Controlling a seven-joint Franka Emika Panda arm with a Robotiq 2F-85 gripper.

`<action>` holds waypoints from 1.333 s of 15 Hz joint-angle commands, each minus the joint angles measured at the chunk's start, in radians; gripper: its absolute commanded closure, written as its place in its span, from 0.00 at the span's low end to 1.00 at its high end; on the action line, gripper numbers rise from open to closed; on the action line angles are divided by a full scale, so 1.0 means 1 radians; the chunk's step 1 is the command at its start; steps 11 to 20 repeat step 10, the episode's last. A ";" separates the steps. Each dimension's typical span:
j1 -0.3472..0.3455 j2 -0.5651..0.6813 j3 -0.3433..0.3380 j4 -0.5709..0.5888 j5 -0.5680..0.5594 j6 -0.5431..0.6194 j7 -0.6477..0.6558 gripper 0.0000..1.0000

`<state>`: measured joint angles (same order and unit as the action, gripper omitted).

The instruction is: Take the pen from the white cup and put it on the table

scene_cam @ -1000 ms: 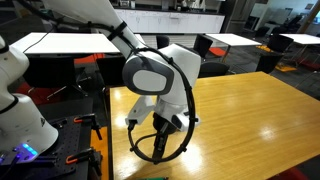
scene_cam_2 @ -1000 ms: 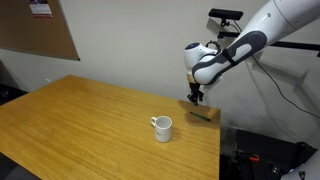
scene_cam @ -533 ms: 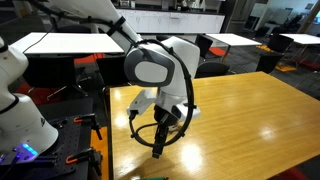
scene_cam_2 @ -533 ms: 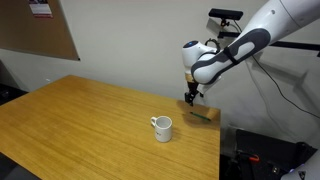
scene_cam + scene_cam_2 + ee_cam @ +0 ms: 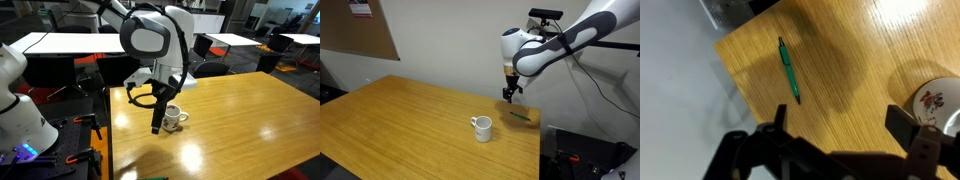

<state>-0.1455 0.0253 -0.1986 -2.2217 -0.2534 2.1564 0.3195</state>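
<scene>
On the glossy honey-brown wooden table [image 5: 400, 115] the small white ceramic mug [image 5: 482, 128] stands upright, its mouth pale. Right of it, near the far corner, the slim green pen [image 5: 520, 116] lies flat on the wood. Above the pen hangs the black gripper [image 5: 507, 96], fingers spread, empty.

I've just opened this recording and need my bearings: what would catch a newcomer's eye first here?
A big white robot arm hangs over a glossy wooden table, its gripper open and empty near the table's far edge. Below it a thin green pen lies flat on the wood close to a corner. It is apart from the white cup, which stands upright nearby.
</scene>
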 commanded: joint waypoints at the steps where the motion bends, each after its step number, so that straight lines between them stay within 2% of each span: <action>1: 0.009 -0.089 0.034 -0.037 0.029 -0.037 -0.032 0.00; 4: 0.014 -0.121 0.055 -0.055 0.055 -0.027 -0.074 0.00; 5: 0.005 -0.075 0.055 -0.023 0.025 -0.019 -0.031 0.00; 20: 0.006 -0.093 0.063 -0.038 0.036 -0.018 -0.046 0.00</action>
